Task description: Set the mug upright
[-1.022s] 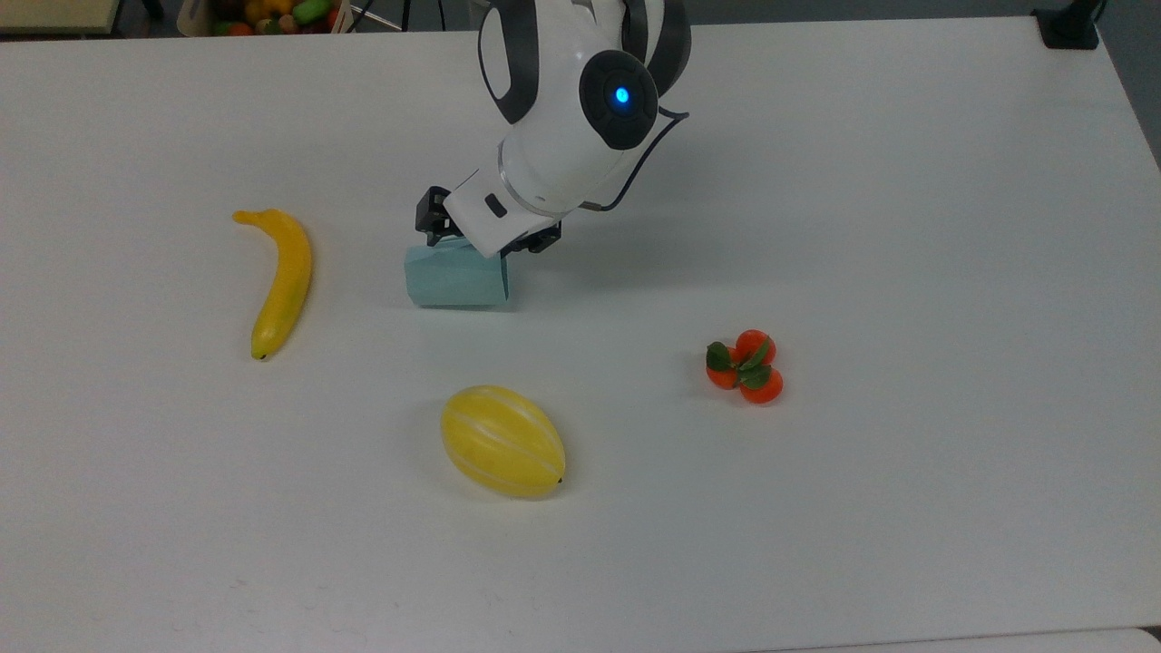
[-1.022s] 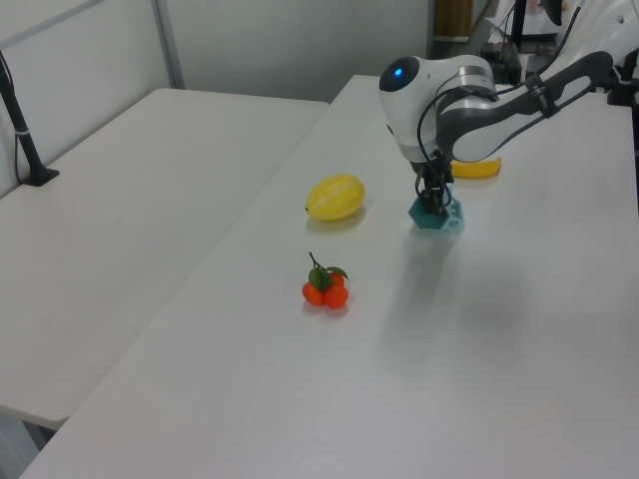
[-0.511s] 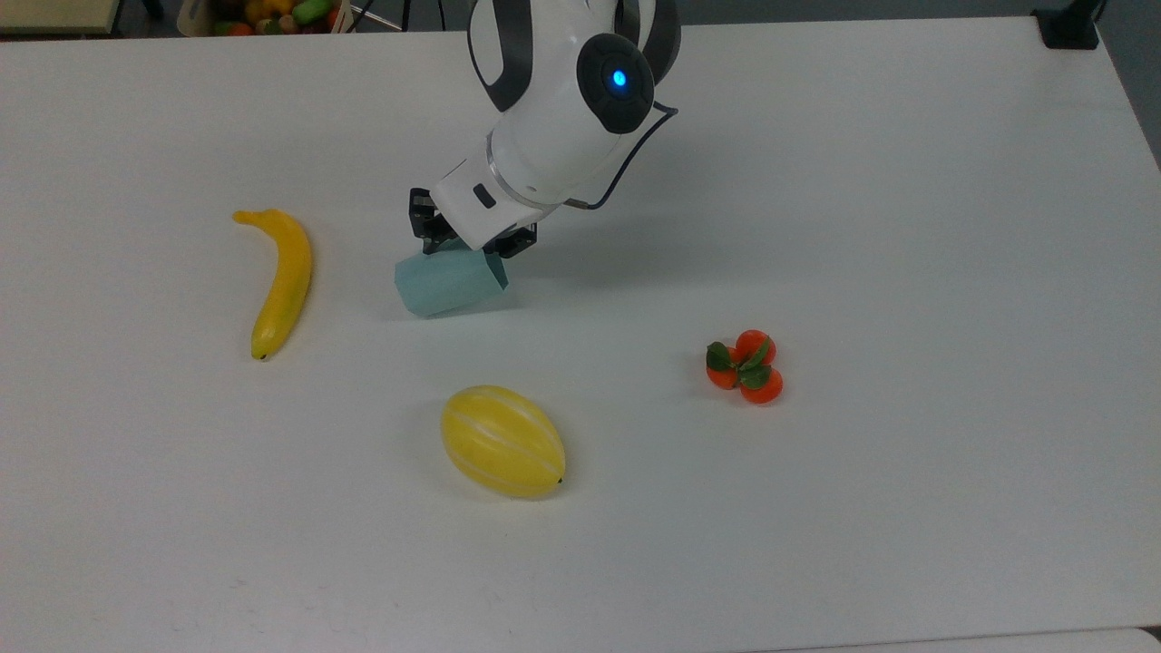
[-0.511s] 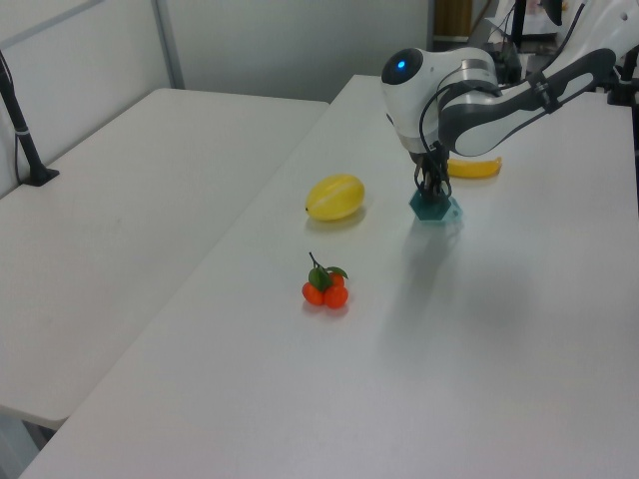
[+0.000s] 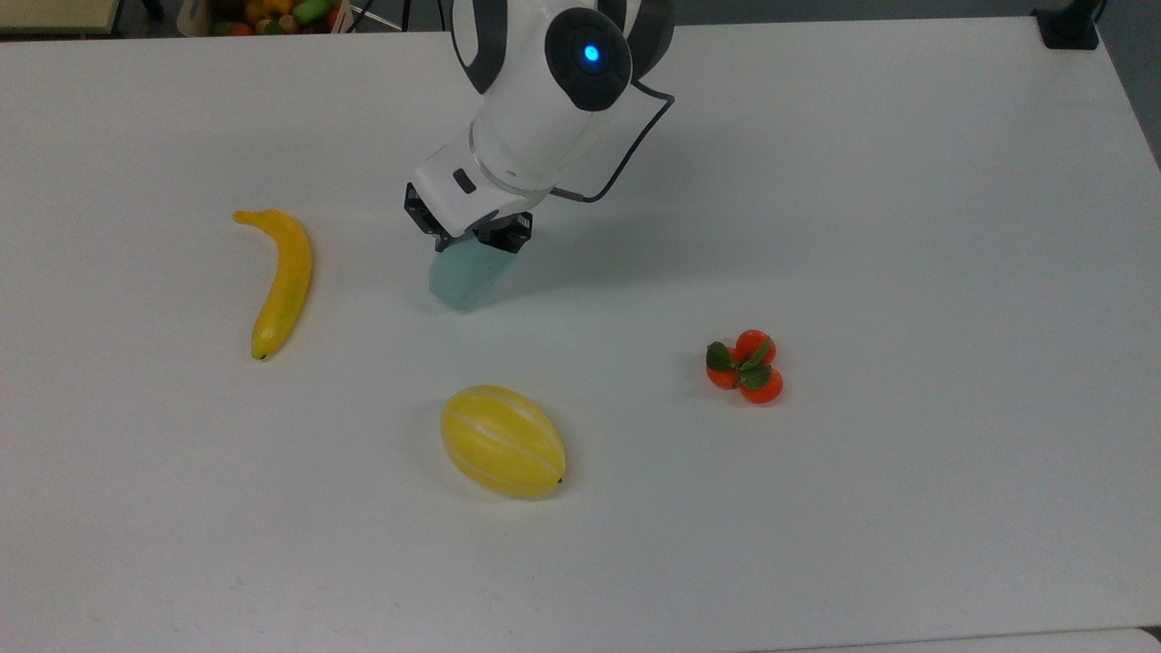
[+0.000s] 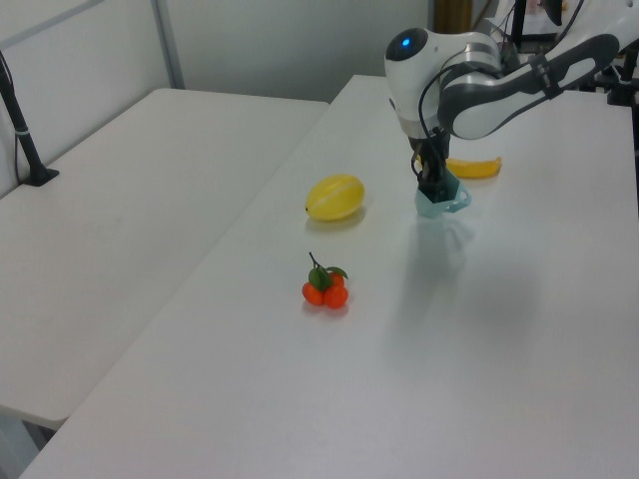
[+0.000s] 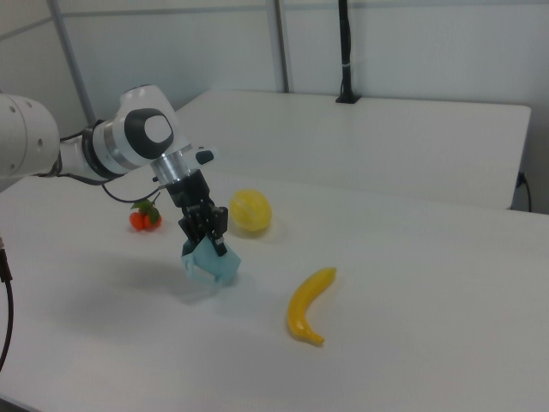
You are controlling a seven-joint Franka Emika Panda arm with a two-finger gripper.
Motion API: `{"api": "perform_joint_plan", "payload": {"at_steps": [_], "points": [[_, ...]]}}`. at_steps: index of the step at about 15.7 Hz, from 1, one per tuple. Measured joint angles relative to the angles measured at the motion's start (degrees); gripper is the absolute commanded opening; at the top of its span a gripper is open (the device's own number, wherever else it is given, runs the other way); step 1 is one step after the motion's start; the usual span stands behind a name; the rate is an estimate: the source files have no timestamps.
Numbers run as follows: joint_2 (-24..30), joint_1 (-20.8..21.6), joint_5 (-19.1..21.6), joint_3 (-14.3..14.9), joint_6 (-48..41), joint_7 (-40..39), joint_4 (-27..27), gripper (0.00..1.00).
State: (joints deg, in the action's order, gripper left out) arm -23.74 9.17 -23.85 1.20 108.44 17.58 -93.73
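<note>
One pincer (image 5: 472,238) clamped on rim of mug (image 5: 464,275), mug hanging below it, tilted, narrow base toward table (image 5: 907,227). Mug pale blue-teal, faceted sides, tapering downward; handle visible in left view. Mug near table middle. Banana (image 5: 280,277) toward top view's left edge, yellow melon (image 5: 502,441) nearer bottom edge, orange cluster (image 5: 746,365) toward top view's right.

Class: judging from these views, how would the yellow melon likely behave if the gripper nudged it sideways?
The melon is smooth and egg-shaped, so it would probably roll or wobble rather than slide. It rests on bare flat table with nothing beside it, so it might travel freely.
</note>
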Motion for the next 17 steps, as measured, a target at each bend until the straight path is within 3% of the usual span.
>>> {"api": "perform_joint_plan", "payload": {"at_steps": [6,10,12,17], "points": [[3.8,-1.2,16.4,5.1,0.0,-0.6,0.0,0.03],[4.0,-3.6,26.3,7.0,0.0,-2.7,-0.1,0.04],[4.0,-4.9,29.0,7.3,0.0,-3.8,-0.1,0.05],[3.4,-5.3,30.9,7.3,3.0,-4.1,-0.8,0.11]]}}
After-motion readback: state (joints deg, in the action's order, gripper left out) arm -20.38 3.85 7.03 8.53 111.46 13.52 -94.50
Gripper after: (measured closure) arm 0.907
